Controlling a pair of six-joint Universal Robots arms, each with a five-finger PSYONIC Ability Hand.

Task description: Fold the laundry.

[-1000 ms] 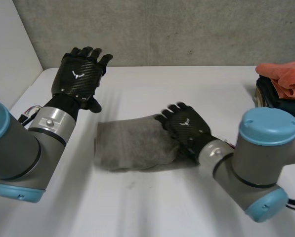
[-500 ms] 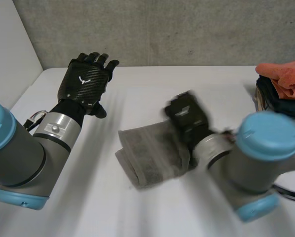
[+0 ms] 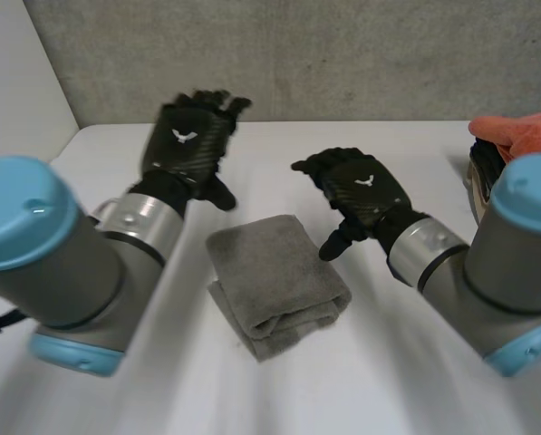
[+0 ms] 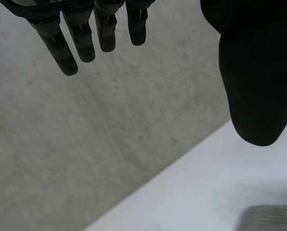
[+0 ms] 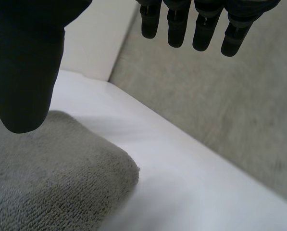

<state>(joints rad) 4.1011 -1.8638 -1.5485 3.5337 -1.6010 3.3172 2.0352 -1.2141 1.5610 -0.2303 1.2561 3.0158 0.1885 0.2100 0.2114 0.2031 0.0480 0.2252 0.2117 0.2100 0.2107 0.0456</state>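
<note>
Head view: a folded grey terry towel (image 3: 277,283) lies free of the left hand (image 3: 187,145) and right hand (image 3: 361,195), both spread and empty. The fold looks finished; moving it aside would call for a fresh grasp

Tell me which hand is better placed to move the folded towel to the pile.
Probably the right hand: it is open, its thumb close to the grey towel, and the pile of folded laundry lies on its side. The left hand, also open, hovers farther from that pile.
</note>
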